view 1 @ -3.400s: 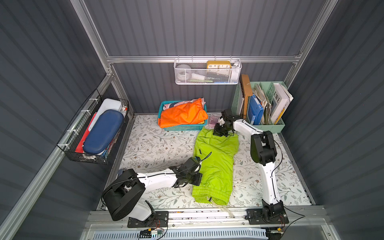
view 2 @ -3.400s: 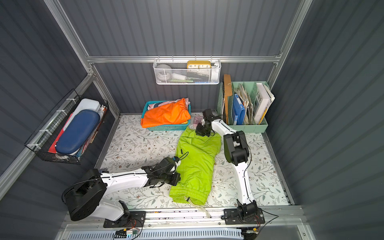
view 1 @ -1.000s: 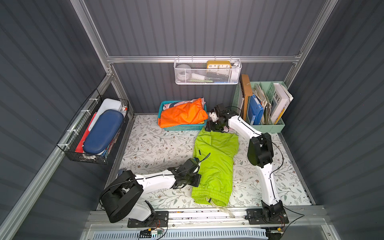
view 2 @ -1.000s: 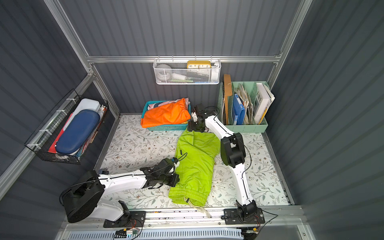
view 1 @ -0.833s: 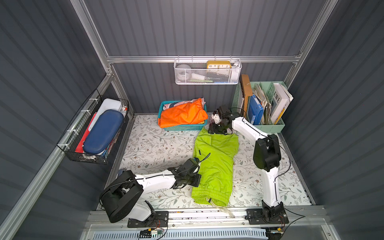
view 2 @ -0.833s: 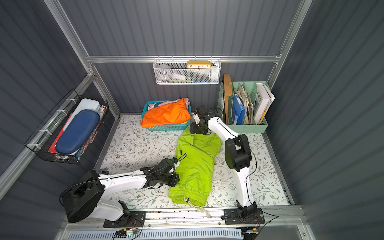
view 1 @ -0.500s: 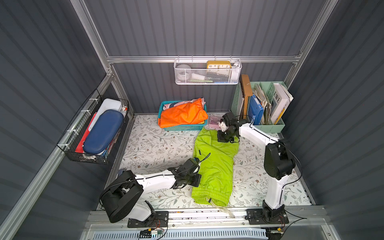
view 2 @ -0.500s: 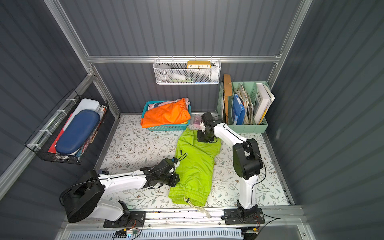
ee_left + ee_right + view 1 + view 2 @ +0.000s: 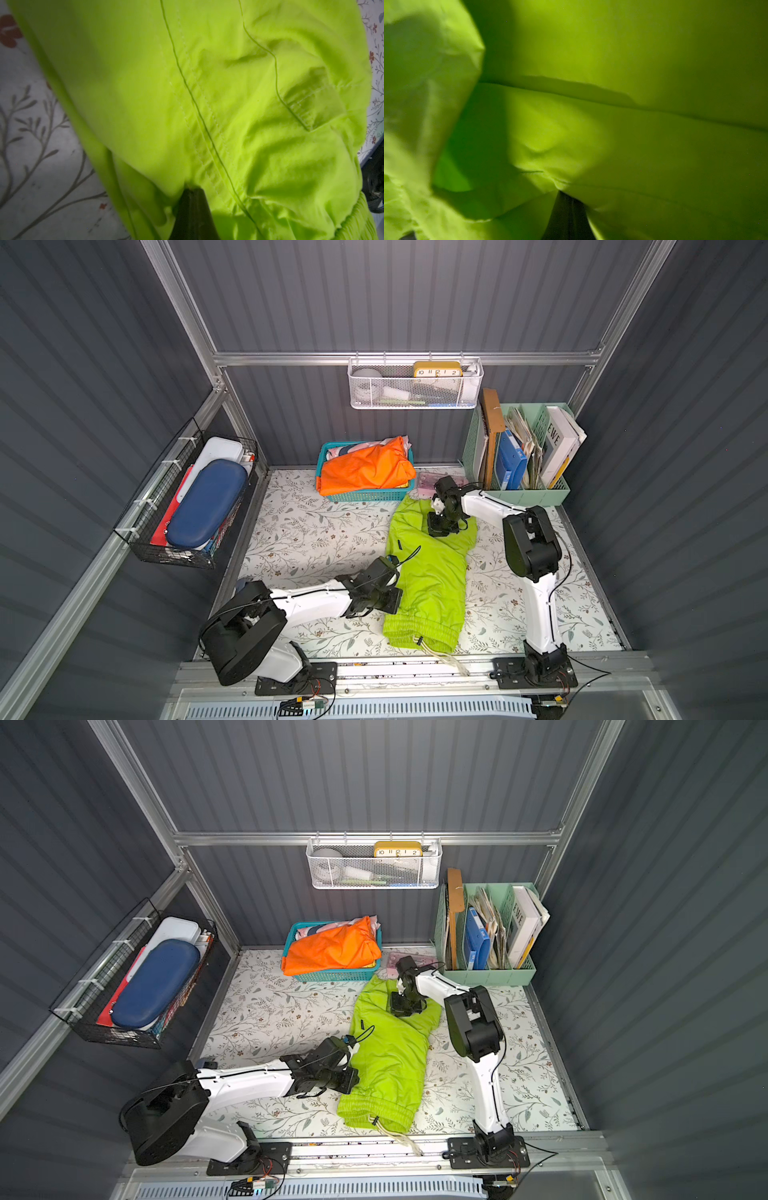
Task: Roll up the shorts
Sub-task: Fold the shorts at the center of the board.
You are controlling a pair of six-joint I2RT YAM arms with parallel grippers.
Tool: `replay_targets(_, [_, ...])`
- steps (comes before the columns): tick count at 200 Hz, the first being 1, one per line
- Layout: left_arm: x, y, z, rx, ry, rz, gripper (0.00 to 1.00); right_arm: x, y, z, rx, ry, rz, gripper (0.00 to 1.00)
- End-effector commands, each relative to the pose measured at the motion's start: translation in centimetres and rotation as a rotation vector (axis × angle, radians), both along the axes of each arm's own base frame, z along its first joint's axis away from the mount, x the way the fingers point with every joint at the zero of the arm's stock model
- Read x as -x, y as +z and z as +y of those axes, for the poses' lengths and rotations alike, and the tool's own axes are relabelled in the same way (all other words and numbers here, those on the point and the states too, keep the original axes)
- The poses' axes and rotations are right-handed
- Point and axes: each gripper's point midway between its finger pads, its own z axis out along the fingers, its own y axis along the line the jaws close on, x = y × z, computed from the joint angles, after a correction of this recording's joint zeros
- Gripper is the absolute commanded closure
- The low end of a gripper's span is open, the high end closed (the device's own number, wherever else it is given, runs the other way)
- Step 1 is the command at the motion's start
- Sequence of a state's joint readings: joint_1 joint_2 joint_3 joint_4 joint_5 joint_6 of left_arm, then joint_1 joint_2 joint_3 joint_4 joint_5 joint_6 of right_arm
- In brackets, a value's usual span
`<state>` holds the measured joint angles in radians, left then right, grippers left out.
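The shorts (image 9: 428, 572) lie lengthwise on the floral mat (image 9: 307, 531) in the middle of both top views. Their waistband is toward the bottom edge, and the cream drawstring (image 9: 440, 655) trails off it. The left gripper (image 9: 392, 599) is closed, pinching fabric at the shorts' frame-left edge. The right gripper (image 9: 439, 529) is closed on fabric near the upper hem. Just above the shorts, a teal basket (image 9: 365, 494) holds an orange garment (image 9: 365, 472).

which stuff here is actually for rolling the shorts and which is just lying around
For the job: shorts, left claw, right claw, both shut on the fabric.
Lying about: orange garment, teal basket, green file rack, white wall basket, black side basket.
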<state>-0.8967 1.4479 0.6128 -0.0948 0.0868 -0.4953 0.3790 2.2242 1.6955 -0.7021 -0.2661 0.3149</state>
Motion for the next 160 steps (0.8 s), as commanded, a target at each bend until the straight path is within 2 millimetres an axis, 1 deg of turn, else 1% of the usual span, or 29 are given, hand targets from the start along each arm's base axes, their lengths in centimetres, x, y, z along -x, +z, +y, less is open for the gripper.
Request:
replay_targets(1, [1.7,-0.8,1.6,-0.036,0.018,0.076,1.00,-2.3,-0.3,-0.3,-0.001,-0.031,-0.020,1.00])
replay_targets(33, [2.6,-0.6,2.9,-0.029,0.074,0.101,1.00,-4.7,-0.6,-0.2,0.001,-0.022,-0.031,1.00])
replay_targets(58, [2.9,-0.6,3.4,-0.034,0.094,0.111,1.00,-6.8,-0.2,-0.6,-0.008,-0.036,-0.059,1.00])
replay_targets(89, [3.2,-1.2,3.6,-0.050,0.093,0.131,1.00,-9.8,1.8,-1.3,-0.038,-0.075,-0.132,1.00])
replay_targets(117, [2.9,-1.1,3.3,-0.050,0.091,0.131,1.00,-11.6,3.7,-1.4,-0.066,-0.092,-0.202,1.00])
replay_targets(134, [2.7,-0.9,3.0,-0.047,0.083,0.118,1.00,-11.8,5.1,-1.5,-0.082,-0.089,-0.226,0.86])
replay_targets(140, [2.5,-0.8,3.0,-0.046,0.082,0.111,1.00,-11.7,6.0,-1.5,-0.086,-0.086,-0.233,0.81])
replay_targets(147, [2.4,-0.7,2.8,-0.044,0.078,0.103,1.00,-11.4,6.9,-1.5,-0.091,-0.080,-0.240,0.77])
replay_targets(154, [2.1,-0.4,2.6,-0.041,0.072,0.089,1.00,-10.8,7.3,-1.5,-0.093,-0.074,-0.234,0.72])
replay_targets(160, [1.8,-0.2,2.5,-0.037,0.069,0.075,1.00,-10.2,8.3,-1.6,-0.097,-0.070,-0.241,0.68])
